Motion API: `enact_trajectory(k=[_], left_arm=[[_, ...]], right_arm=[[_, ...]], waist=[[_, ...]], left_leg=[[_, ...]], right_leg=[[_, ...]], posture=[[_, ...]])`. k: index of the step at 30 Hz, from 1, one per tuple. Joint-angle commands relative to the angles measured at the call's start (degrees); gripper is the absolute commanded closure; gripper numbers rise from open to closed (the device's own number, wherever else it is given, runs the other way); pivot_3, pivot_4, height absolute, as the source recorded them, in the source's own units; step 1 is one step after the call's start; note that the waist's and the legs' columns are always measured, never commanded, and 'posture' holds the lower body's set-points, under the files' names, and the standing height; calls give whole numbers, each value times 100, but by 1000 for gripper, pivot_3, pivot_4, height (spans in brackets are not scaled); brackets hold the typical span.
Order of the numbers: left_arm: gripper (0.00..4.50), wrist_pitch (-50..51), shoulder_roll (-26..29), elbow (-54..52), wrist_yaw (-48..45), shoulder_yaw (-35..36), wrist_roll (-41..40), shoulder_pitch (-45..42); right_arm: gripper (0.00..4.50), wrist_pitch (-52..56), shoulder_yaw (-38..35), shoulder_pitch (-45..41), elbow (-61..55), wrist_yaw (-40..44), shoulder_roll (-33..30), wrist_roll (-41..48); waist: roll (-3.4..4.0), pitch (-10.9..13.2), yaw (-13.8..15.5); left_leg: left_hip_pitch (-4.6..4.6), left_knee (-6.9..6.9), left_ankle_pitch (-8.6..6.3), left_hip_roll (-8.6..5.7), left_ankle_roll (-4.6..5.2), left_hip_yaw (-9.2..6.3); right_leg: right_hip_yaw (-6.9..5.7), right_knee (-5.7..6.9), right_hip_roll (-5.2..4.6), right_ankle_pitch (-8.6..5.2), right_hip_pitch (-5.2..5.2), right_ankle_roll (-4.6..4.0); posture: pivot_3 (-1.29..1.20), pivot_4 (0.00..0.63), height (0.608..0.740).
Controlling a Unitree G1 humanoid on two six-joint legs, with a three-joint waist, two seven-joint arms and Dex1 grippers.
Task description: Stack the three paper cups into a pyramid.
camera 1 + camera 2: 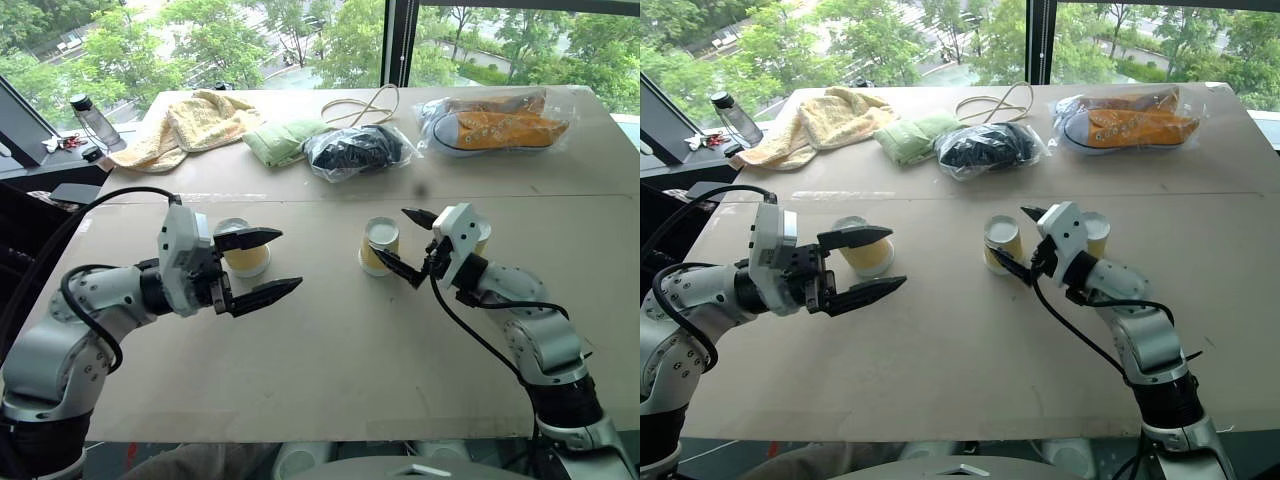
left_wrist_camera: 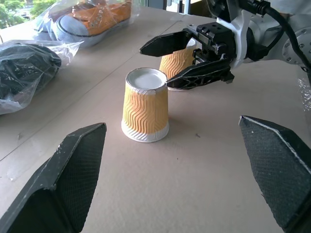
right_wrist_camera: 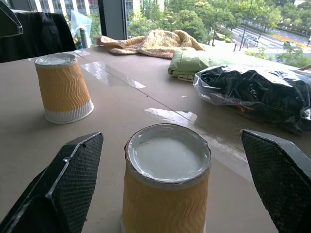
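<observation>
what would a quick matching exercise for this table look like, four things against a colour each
Things:
1. towel
2. shoes
3. folded cloth
4. bottle cap

Colours:
A. orange
B. black
C. pale yellow
D. light green

Pairs: 1-C, 2-A, 3-D, 4-B

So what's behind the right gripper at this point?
A third paper cup stands on the table behind the right gripper, upside down like the middle cup; the gripper covers most of it, so its base contact is hidden.
</observation>
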Motion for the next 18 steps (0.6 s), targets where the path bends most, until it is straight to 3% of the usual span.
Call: enact_trajectory(k=[1,9,18], left_arm=[[0,-66,7,-117,-29,-29,-54,-249],[0,100,-150,-114,6,-545,-148,-1068],[0,209,-110,-56,-102,-627,-161,-1385]], right_arm=[[52,-197,-751,320,-705,-21,-360,177],[52,-388,-1638,827,-318,-556,-585,-92],[52,-331,-1530,898,125,-649,-128,86]], waist=[[-1,0,20],[-8,-2,-20],[-19,3,-16]], left_leg=[[0,0,0,0,0,0],[6,1,0,4,0,28],[13,6,2,9,-1,56]], right_leg=[[0,1,0,0,0,0],[30,27,6,0,-7,0],[70,49,35,0,-20,1]], posture=[[0,150,734],[0,150,734],[0,150,734]])
